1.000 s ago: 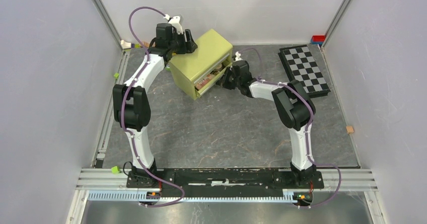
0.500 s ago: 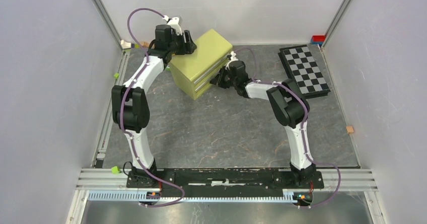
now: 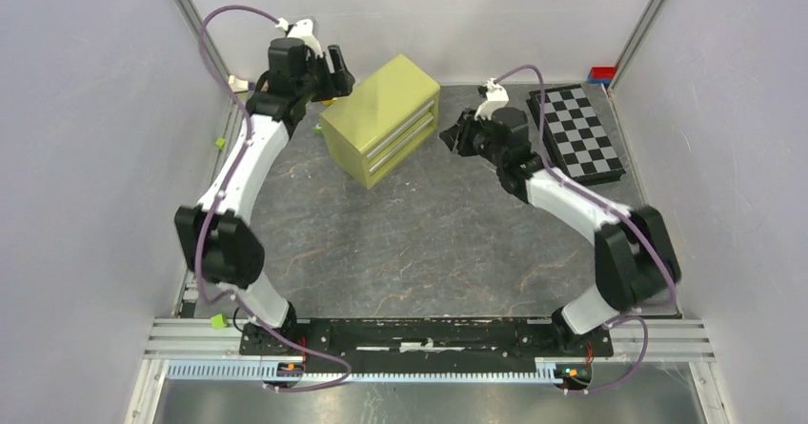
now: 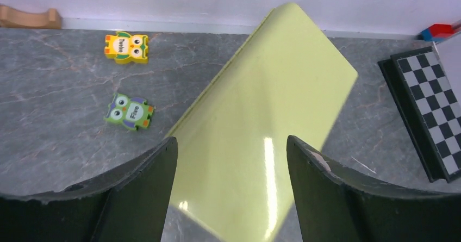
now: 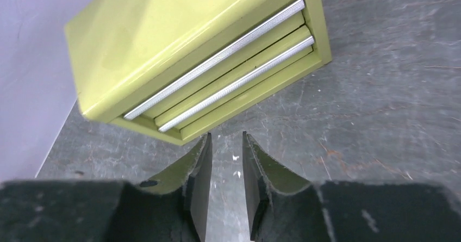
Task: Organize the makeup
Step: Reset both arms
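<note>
No makeup shows in any view. A yellow-green two-drawer cabinet [image 3: 381, 119] stands at the back of the table with both drawers pushed shut, their silver handles [image 5: 217, 62] flush. My left gripper [image 3: 335, 70] is open and empty, hovering just behind and above the cabinet's top [image 4: 272, 133]; it also shows in the left wrist view [image 4: 231, 141]. My right gripper [image 3: 450, 136] is off the cabinet's right front corner, a short way from the drawer fronts. It also shows in the right wrist view [image 5: 225, 136], with its jaws a narrow gap apart and nothing between them.
A black-and-white chequered board [image 3: 576, 133] lies at the back right. A yellow owl block [image 4: 126, 47] and a green owl block [image 4: 130, 111] lie behind the cabinet, with a wooden piece [image 4: 27, 18] by the wall. Small blocks [image 3: 661, 245] sit near the table edges.
The lower drawer, open a second ago with items showing, is now shut. My right gripper has drawn back right from the drawer front. My left gripper has lifted off the cabinet top to the left.
</note>
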{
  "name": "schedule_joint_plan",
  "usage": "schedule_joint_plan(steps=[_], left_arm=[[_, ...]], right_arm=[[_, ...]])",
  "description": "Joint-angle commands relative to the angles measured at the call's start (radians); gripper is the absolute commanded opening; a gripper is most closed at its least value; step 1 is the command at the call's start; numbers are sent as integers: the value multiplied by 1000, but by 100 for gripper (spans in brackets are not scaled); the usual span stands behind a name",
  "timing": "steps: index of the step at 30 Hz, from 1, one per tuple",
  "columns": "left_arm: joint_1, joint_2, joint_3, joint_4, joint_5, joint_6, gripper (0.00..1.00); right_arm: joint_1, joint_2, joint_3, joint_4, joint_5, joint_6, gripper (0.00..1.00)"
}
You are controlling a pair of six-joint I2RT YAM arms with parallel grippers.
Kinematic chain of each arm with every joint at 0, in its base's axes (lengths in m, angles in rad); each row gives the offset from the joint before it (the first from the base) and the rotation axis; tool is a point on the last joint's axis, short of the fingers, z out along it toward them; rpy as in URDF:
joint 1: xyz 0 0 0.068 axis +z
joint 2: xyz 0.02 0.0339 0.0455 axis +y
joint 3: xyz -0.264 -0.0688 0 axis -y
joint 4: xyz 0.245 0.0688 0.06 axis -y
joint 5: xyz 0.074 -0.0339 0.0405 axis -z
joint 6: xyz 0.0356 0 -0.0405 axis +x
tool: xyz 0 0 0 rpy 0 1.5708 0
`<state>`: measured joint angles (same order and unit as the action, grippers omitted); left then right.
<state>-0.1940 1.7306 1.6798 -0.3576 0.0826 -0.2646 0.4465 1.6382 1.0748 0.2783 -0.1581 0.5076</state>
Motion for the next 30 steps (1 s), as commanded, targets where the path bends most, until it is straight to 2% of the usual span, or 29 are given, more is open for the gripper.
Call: schedule_joint_plan(steps=[1,3,7,12,13,14,15,18,20,22,25,30], left_arm=[[-53,-205,-114,-32,-79,-33,80],[-77,-295,-192,-41,-111,-30,81],[-91,-522,-372,-87,-118,-67,84],[-93,-839,-601,-180,-103,-117,91],[-93,-902,-634,-202,-93,-120,93],[-93,-949,-667,-233,-89,-123,96],[-92,-996,-689,-262,-87,-120,100],[-93,-1106,-755,-363,-88,-82,100],[-95,-1155,-803,-399,-136,-79,100],[-107,-1195,-823,-393,-168,-97,100],[-107,-1223,-837,-354,-55,-42,100],[-107,-1239,-874,-335,-80,-33,100]], right_arm=[[9,-201,-137,-86,84,-106,38],[9,-284,-213,-100,102,-104,45],[9,-433,-338,-152,89,-121,68],[9,-597,-428,-259,119,-152,83],[9,-631,-442,-276,131,-154,88],[9,-656,-459,-313,136,-157,97],[10,-685,-467,-354,151,-164,98],[11,-754,-488,-441,236,-172,98],[10,-793,-509,-461,256,-188,98],[11,-819,-519,-479,273,-202,98],[11,-848,-535,-512,308,-224,98],[10,-903,-579,-519,359,-258,98]])
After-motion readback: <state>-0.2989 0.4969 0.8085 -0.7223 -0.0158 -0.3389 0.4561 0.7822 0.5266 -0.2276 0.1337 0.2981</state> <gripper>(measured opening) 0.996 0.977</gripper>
